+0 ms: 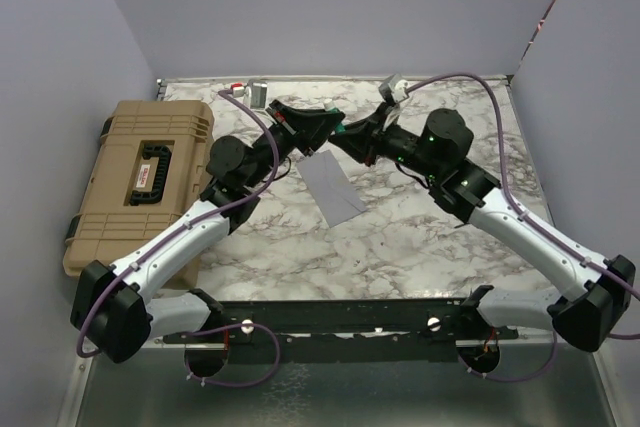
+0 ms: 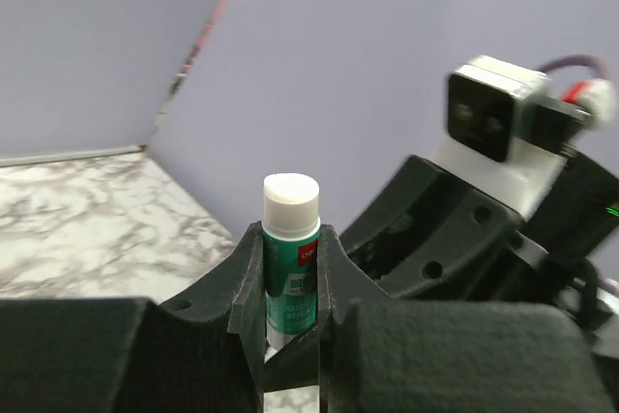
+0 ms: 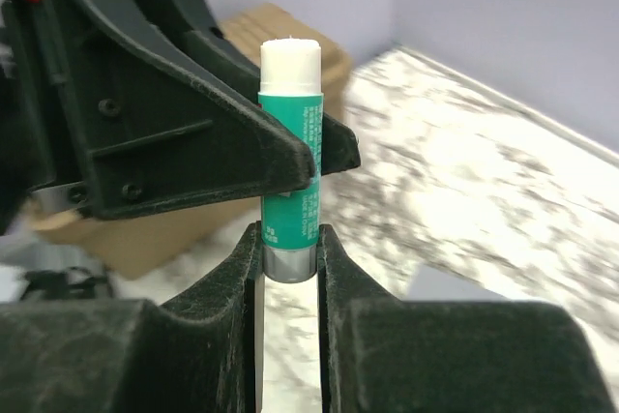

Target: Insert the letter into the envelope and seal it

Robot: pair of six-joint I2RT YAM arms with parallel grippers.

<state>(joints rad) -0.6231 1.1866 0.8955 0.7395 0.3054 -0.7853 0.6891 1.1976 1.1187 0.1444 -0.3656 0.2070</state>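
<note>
Your left gripper (image 2: 290,249) and right gripper (image 3: 288,250) are both closed on the glue stick (image 3: 288,162), by the envelope (image 1: 335,190) lying flat on the worktop (image 1: 400,237). Expect light, limp paper: pin its body and take an edge.

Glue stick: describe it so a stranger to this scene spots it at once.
Above the far middle of the marble-patterned table, close to a flat light-grey paper envelope, the black left gripper and right gripper meet tip to tip. Both clamp a small teal plastic glue stick between them. It is the only teal, white-topped cylinder in sight.
</note>
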